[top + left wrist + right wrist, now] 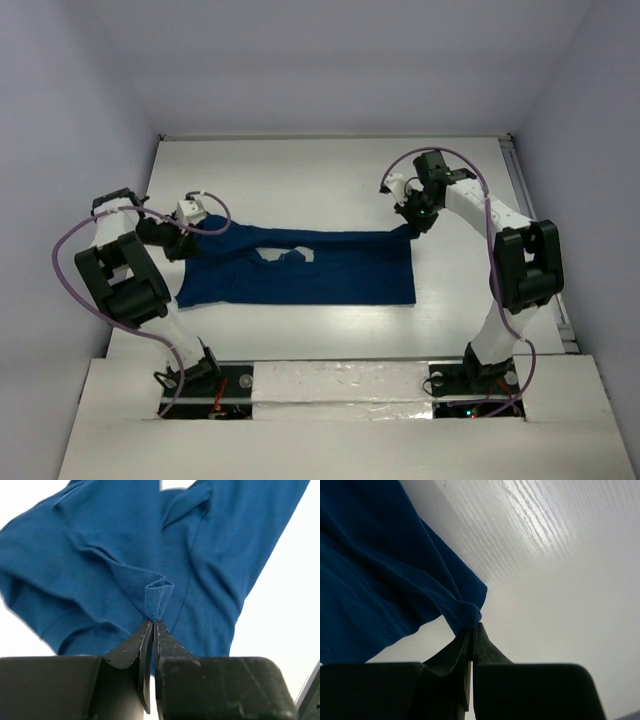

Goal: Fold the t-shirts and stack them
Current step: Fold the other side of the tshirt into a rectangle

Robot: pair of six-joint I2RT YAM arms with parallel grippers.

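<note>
The scene is lit brightly and evenly; only faint, soft shadows are seen on the white table [330, 170] along the edges of the t-shirt [300, 275]. In the right wrist view, streaky glare is spread across the table toward the upper right. In the left wrist view, the table is blown out to plain white, and distant cloth is softly blurred.

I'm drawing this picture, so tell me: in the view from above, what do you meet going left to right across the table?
left gripper → t-shirt → right gripper
</note>
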